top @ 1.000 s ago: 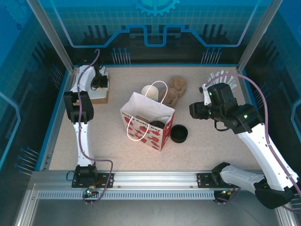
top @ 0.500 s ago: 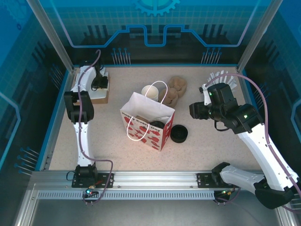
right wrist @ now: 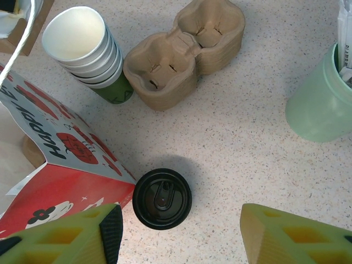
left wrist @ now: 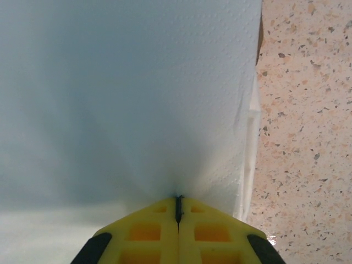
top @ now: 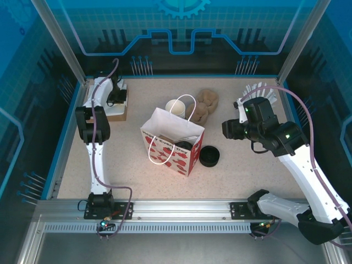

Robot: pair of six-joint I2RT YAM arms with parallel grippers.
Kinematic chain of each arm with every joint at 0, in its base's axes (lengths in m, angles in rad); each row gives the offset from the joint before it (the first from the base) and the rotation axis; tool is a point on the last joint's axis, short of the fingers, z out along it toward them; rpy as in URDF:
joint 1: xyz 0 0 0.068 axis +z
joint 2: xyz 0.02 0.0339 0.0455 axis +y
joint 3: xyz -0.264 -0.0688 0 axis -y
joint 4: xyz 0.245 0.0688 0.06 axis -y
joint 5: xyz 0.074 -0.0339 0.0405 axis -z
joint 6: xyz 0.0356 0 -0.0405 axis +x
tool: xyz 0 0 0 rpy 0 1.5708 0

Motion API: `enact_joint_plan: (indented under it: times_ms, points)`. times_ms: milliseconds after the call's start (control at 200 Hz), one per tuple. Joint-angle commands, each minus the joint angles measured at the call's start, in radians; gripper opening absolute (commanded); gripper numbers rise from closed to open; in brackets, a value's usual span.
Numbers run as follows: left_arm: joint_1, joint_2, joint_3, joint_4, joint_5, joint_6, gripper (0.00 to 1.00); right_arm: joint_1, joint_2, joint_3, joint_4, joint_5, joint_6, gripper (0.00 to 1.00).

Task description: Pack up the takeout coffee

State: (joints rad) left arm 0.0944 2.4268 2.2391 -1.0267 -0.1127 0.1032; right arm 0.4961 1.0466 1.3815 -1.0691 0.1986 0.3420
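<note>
Speckled desk [top: 126, 159], bag [top: 170, 140] upright mid-desk. My left tool [left wrist: 177, 201] is pressed together, pinching a napkin [left wrist: 126, 99]; my right tool [right wrist: 179, 217] hangs spread over the lid [right wrist: 162, 198]. Cup [right wrist: 82, 49] stands behind the bag, unpacked. Judged step: napkin pickup; next needs a one-sheet lift.

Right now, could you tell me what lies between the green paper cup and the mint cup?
The brown pulp carrier lies between the green paper cup and the mint cup, clearest in the right wrist view.
</note>
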Motion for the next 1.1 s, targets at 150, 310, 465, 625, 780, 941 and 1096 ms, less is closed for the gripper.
enact_joint_plan:
  times_ms: [150,310,465,625,780,941,1096]
  points:
    - [0.017,-0.115,0.016,-0.045,0.017,0.03,0.0,-0.013,-0.016,0.001,0.005,-0.02,0.022,0.6]
    - [0.041,-0.234,-0.022,-0.033,0.052,0.039,0.0,-0.013,-0.02,-0.008,0.037,-0.051,0.016,0.6]
    - [0.057,-0.367,-0.089,-0.003,0.099,0.039,0.0,-0.013,-0.016,-0.022,0.117,-0.139,-0.027,0.6]
    - [0.057,-0.534,-0.164,0.036,0.182,0.042,0.0,-0.008,0.013,0.005,0.221,-0.271,-0.095,0.6]
    - [0.057,-0.746,-0.288,0.148,0.265,0.015,0.0,0.035,0.082,0.079,0.325,-0.363,-0.177,0.61]
    - [0.054,-0.923,-0.346,0.213,0.36,-0.01,0.0,0.158,0.218,0.256,0.341,-0.367,-0.298,0.72]
    - [0.051,-1.071,-0.377,0.255,0.465,-0.032,0.0,0.252,0.361,0.421,0.396,-0.404,-0.359,0.85]
